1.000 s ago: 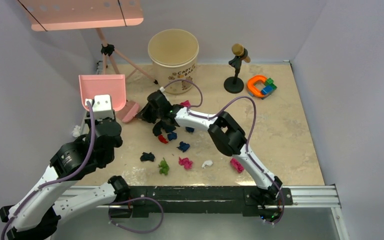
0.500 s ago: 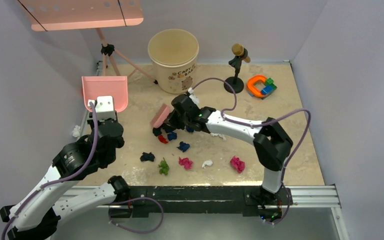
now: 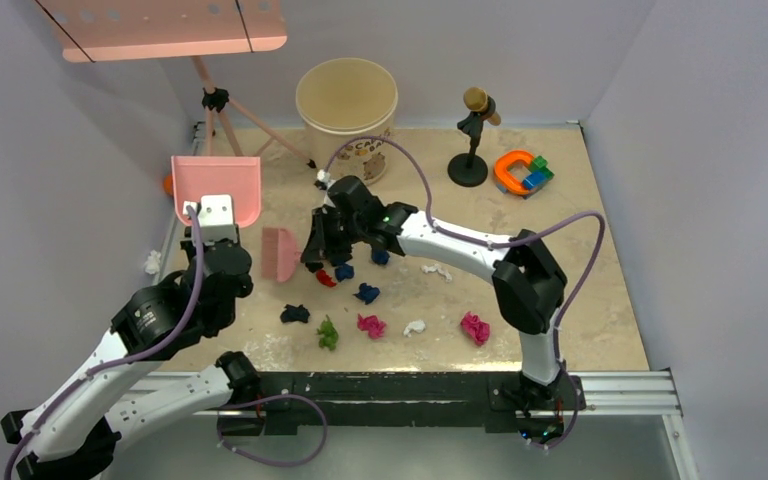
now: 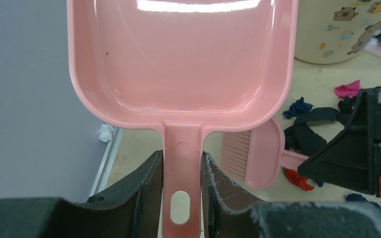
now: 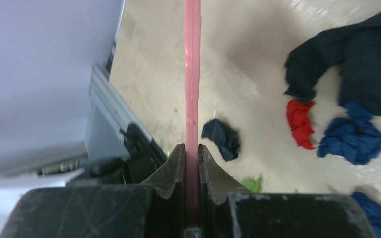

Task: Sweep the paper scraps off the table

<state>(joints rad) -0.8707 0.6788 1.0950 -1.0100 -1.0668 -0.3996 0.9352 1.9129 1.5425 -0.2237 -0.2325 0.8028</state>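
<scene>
My left gripper (image 3: 212, 215) is shut on the handle of a pink dustpan (image 3: 218, 185) at the table's left edge; in the left wrist view (image 4: 182, 163) the pan (image 4: 183, 59) is empty. My right gripper (image 3: 318, 245) is shut on a pink brush (image 3: 280, 254), seen edge-on in the right wrist view (image 5: 192, 74). The brush head stands right of the pan and left of the paper scraps. These are red (image 3: 326, 278), blue (image 3: 366, 293), dark (image 3: 295, 313), green (image 3: 328, 333), magenta (image 3: 371, 325) and white (image 3: 415, 327) wads on the beige table (image 3: 580, 260).
A cream bucket (image 3: 346, 120) stands at the back. A microphone on a stand (image 3: 472, 135) and toy blocks (image 3: 522, 172) are at the back right. A tripod (image 3: 222, 105) carries a pink board at the back left. A white wad (image 3: 152, 262) lies off the table's left edge.
My right arm swung the brush from beside the dustpan to the right, then back left and nearer. The dustpan shifted slightly right and nearer. The scraps stay put.
</scene>
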